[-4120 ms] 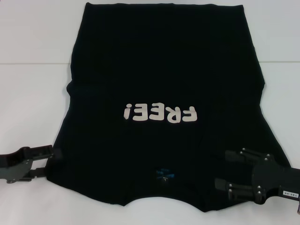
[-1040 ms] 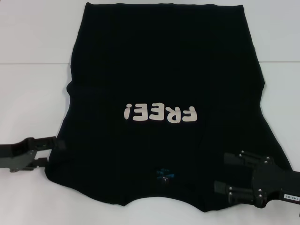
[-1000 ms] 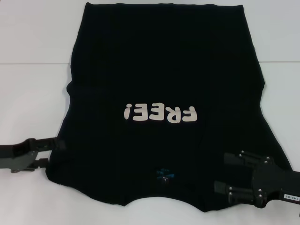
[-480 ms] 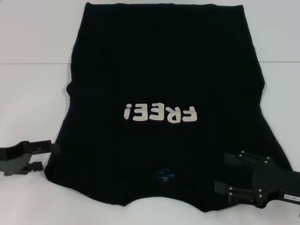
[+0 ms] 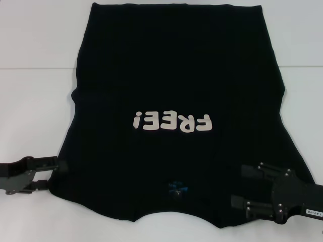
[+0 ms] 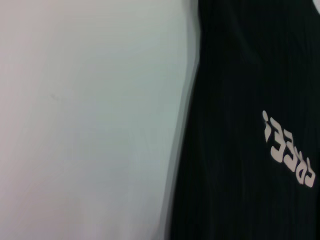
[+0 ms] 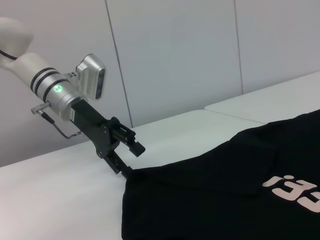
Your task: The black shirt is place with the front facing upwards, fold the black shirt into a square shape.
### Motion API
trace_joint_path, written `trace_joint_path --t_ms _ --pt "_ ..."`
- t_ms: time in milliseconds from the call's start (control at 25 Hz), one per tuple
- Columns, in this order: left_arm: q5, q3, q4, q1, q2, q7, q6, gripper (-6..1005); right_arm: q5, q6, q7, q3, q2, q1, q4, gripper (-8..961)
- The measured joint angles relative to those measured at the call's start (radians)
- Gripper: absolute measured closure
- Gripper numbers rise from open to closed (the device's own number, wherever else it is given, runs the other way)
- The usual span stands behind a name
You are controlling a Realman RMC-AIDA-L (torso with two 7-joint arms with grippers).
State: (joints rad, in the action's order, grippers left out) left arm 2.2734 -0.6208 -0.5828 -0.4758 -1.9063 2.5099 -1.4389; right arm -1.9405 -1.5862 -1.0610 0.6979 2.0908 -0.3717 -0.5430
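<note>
Black shirt [image 5: 174,85]: lies spread flat on the white tabletop [image 5: 35,101], front up. The collar end is toward the robot and the hem is at the far edge. It also shows in the left wrist view [image 6: 235,75] and the right wrist view [image 7: 215,195].
Lettering [image 5: 171,122]: cream "FREE!" across the chest, reading upside down from the head view.
Neck label [image 5: 177,188]: small and blue, just inside the collar, near the shirt's near edge.
Left end effector [image 5: 56,174]: low at the shirt's left sleeve edge, near the corner closest to the robot. In the right wrist view [image 7: 129,160] its two fingers are spread apart. The lower finger [image 7: 121,170] reaches the cloth edge; the upper finger [image 7: 134,145] stands clear above it. It holds nothing that can be seen.
Right end effector [image 5: 241,186]: over the shirt's right shoulder area, near the collar. Its two fingers are parted and point toward the shirt's middle, with black cloth beneath them. Whether they touch the cloth cannot be told.
Tabletop: white, bare around the shirt on both sides, with a seam running across it on the left.
Wall [image 7: 175,55]: pale panels behind the tabletop, seen in the right wrist view.
</note>
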Motion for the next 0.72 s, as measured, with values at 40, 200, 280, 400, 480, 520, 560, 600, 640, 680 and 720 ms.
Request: trace_joint_path --t_ms 40,200,280,400,480,520,560,600,640,680,720 --pt "0.002 0.000 0.000 -0.002 -0.001 0.001 0.001 119 0.000 0.000 0.000 0.000 0.000 0.000 0.000 96" --pt "0.005 0.001 0.002 -0.009 -0.007 0.002 0.005 120 0.000 0.000 0.000 0.000 0.001 -0.001 0.000 96" --pt "0.005 0.001 0.003 -0.017 -0.013 0.002 0.006 121 0.000 0.000 0.000 0.000 0.002 -0.001 0.000 96" --pt "0.005 0.001 0.004 -0.031 -0.022 0.002 0.006 122 0.000 -0.001 -0.001 0.000 0.002 -0.003 0.000 97" --pt "0.006 0.000 0.005 -0.041 -0.027 0.001 0.008 122 0.000 -0.002 -0.001 0.000 0.002 -0.004 0.000 97" --pt "0.007 -0.001 0.005 -0.045 -0.028 0.000 0.010 123 0.000 -0.002 -0.001 0.001 0.002 -0.005 0.000 97" --pt "0.008 -0.003 0.005 -0.048 -0.029 0.000 0.012 123 0.000 -0.002 -0.001 0.001 0.002 -0.006 0.000 97" --pt "0.008 -0.005 0.005 -0.049 -0.030 0.000 0.014 123 0.000 -0.003 -0.001 0.002 0.002 -0.007 0.000 97" --pt "0.009 -0.007 0.005 -0.050 -0.030 0.000 0.017 124 0.000 -0.003 -0.001 0.002 0.002 -0.007 0.000 97" --pt "0.009 -0.008 0.005 -0.050 -0.030 0.000 0.022 124 0.000 -0.004 -0.001 0.002 0.001 -0.007 0.000 97" --pt "0.010 -0.009 0.005 -0.050 -0.030 0.000 0.025 124 0.000 -0.006 -0.001 0.002 0.001 -0.007 0.000 97"
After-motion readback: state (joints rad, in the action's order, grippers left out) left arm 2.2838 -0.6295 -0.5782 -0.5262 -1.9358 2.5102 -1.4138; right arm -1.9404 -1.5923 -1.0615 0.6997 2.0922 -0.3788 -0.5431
